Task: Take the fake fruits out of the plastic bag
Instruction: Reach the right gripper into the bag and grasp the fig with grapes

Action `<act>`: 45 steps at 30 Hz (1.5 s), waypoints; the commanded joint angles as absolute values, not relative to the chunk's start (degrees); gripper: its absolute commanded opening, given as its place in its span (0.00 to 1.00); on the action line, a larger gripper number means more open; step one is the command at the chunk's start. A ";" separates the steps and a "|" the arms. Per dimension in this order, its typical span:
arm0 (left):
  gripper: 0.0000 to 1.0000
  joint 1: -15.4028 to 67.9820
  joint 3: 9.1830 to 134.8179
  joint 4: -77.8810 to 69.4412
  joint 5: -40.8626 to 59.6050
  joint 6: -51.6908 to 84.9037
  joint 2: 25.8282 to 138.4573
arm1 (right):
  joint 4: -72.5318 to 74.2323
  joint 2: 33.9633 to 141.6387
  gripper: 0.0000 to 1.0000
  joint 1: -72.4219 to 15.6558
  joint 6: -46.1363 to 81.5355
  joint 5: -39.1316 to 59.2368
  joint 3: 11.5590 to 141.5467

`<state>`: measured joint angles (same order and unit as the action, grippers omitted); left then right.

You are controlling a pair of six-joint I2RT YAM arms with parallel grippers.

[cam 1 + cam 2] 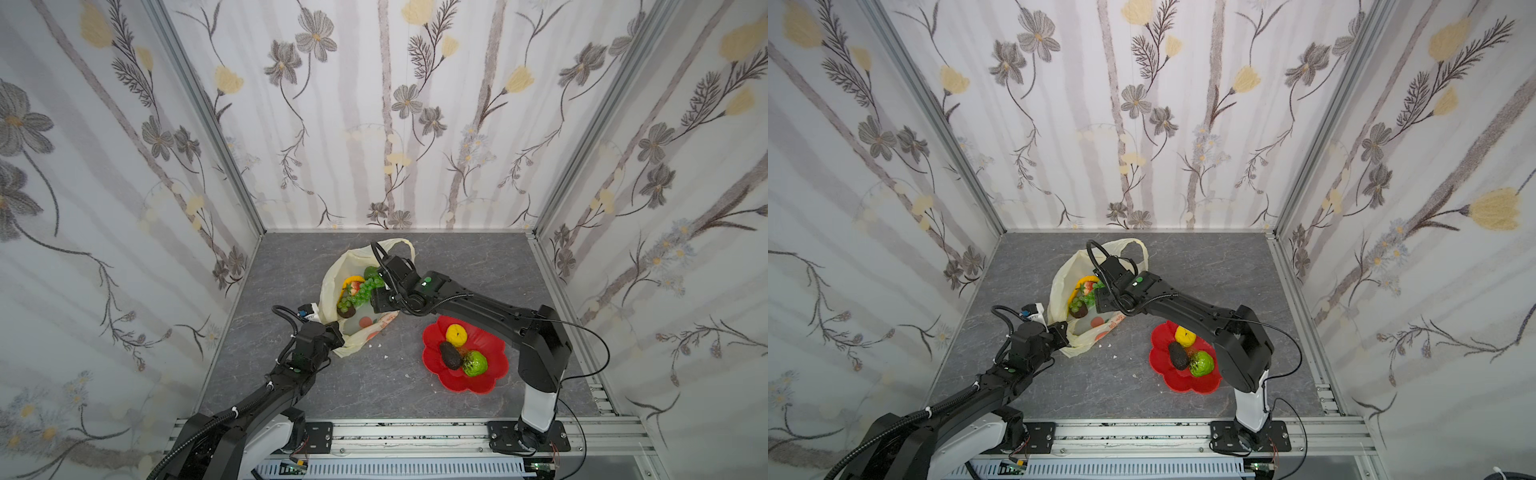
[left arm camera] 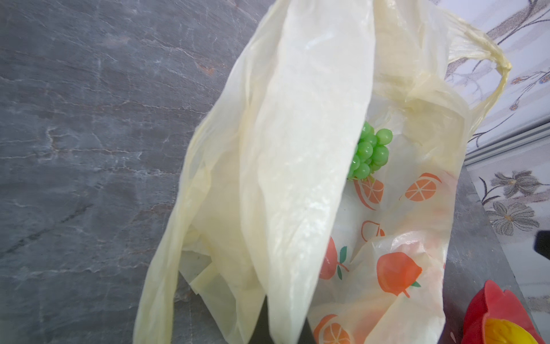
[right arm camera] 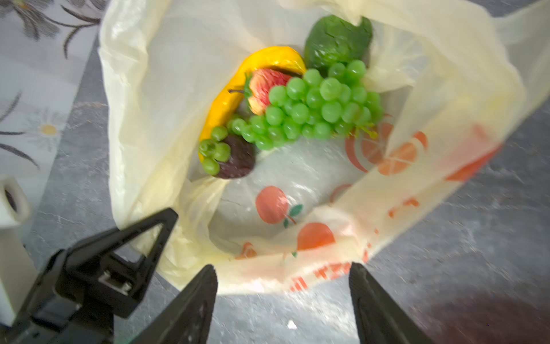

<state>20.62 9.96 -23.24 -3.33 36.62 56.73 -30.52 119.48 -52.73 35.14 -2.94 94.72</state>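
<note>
All of it sits on the grey table [image 1: 415, 386], the largest thing in both top views after the walls. Next in size is the plastic bag [image 1: 330, 286], lying toward the back with its mouth spread wide and one loop handle pointing at the rear wall. The red plate [image 1: 461, 384] lies well apart from it on the right, near the front.

The left gripper [image 1: 337, 333] is closed on the bag's near rim, with the film pinched between its jaws and pulled taut. The right gripper [image 3: 281, 268] hangs over the bag's mouth with its jaws standing apart and nothing between them.

Five fake fruits remain inside the bag. The grape bunch [image 3: 312, 110] lies on top, the banana [image 3: 226, 101] curves behind it, and a dark green fruit [image 3: 336, 41] sits at the far end. The strawberry [image 3: 265, 89] is tucked between the banana and the grapes, and a dark round fruit [image 3: 238, 160] lies under the bunch's tip.

Three are already out on the plate, touching one another: the avocado [image 1: 451, 355], the bumpy green ball [image 1: 476, 363] and a yellow piece [image 1: 455, 334].

By my count the job is somewhat under half done, and the grapes look like the easiest next pick
</note>
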 commanded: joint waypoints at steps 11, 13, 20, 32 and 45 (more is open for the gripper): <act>0.00 20.17 9.28 -22.10 -7.14 38.41 54.76 | -24.69 137.61 0.46 -54.49 33.61 1.73 113.60; 0.00 20.15 9.31 -22.12 -7.08 38.35 54.84 | -24.98 139.22 0.41 -54.49 33.10 1.13 115.30; 0.00 20.13 9.41 -22.15 -7.00 38.23 55.02 | -25.31 143.36 0.33 -54.67 31.96 1.76 120.09; 0.00 20.11 9.84 -22.50 -6.51 37.90 56.76 | -26.48 147.85 0.29 -55.20 29.27 0.70 124.10; 0.00 20.08 9.84 -22.76 -6.37 37.79 56.95 | -27.82 149.11 0.25 -55.31 29.34 -1.82 124.23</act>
